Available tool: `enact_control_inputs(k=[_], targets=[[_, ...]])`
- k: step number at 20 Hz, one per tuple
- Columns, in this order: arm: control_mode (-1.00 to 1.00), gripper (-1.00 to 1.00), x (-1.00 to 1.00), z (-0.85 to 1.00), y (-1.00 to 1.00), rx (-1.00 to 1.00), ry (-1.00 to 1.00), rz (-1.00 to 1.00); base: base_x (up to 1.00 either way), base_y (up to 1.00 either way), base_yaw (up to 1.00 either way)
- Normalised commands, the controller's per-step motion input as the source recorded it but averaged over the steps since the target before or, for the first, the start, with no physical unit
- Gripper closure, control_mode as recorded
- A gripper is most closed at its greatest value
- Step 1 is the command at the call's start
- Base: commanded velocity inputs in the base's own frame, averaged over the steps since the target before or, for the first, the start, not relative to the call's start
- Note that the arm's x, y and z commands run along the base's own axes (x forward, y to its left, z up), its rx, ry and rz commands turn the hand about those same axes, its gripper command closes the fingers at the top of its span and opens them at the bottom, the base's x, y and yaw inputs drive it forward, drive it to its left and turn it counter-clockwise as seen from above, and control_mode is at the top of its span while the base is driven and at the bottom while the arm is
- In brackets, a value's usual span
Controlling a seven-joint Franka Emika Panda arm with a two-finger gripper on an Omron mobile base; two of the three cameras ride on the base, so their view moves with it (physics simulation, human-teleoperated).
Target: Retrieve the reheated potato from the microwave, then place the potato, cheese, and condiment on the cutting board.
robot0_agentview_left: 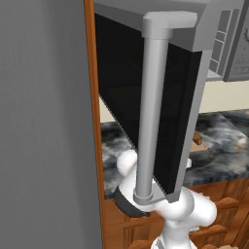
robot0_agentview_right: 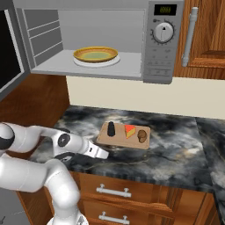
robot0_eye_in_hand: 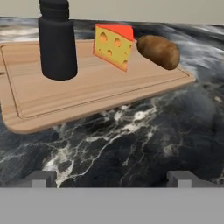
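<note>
In the hand view the two dark finger tips (robot0_eye_in_hand: 43, 178) rise at the bottom, wide apart, and nothing is between them. The gripper (robot0_eye_in_hand: 113, 179) hangs low over the dark marble counter (robot0_eye_in_hand: 131, 144), close before the near edge of the cutting board (robot0_eye_in_hand: 87, 103), apart from it.

On the cutting board three things stand in a row. At about 10 o'clock from the gripper is the condiment (robot0_eye_in_hand: 57, 41), a black bottle, upright. At 12 o'clock is the cheese (robot0_eye_in_hand: 113, 46), an orange-yellow wedge with a red rind on top, with its holes facing the camera. At about 1 o'clock the potato (robot0_eye_in_hand: 159, 51) lies near the far right corner of the board, just beside the cheese.

In the right base view the white arm reaches from 8 o'clock toward the board (robot0_agentview_right: 121, 141), and the gripper (robot0_agentview_right: 102, 153) is just in front of its near left corner. The condiment (robot0_agentview_right: 111, 128), the cheese (robot0_agentview_right: 130, 130) and the potato (robot0_agentview_right: 142, 135) rest on it from left to right.

Farther, above the counter, the microwave (robot0_agentview_right: 160, 61) stands open. Inside is a yellow plate (robot0_agentview_right: 95, 54) on a white tray.

In the left base view the open black door (robot0_agentview_left: 160, 112) with its grey handle (robot0_agentview_left: 151, 112) is very near the camera.
</note>
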Motion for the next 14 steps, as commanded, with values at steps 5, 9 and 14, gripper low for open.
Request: enact_control_inputs(k=[5,9,14], targets=[[-1.0,-1.0,0.0,0.66,0.0,0.24,0.22,0.0,0.0,0.0,0.0],[-1.0,-1.0,0.0,0.68,0.0,0.23,0.23,0.0,0.0,0.0,0.0],[-1.0,-1.0,0.0,0.68,0.0,0.22,0.23,0.0,0.0,0.0,0.0]])
